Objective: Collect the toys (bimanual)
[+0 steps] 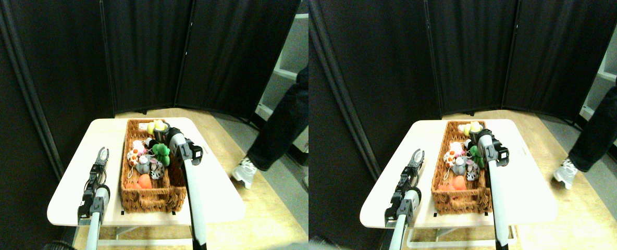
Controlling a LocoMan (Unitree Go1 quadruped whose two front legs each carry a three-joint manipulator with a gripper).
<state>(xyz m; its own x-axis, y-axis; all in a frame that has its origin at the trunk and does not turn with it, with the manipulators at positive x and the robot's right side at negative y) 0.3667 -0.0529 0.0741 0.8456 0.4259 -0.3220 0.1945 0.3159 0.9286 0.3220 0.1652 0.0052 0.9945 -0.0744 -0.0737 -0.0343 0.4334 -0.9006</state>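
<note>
Looks like a lab or test room: black curtains behind a small white worktop [110,135], white shelves [287,62] at the side, bare floor [256,208].

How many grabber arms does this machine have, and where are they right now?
2. The left gripper is over the bare white table, left of the wicker basket. The right gripper is over the basket's far end, among the toys.

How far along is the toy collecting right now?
Nearly done, it seems: the toys lie piled in the wicker basket, and none shows on the white table. The right gripper is over the basket's far end; what it holds is unclear. The left gripper is open over bare tabletop.
</note>
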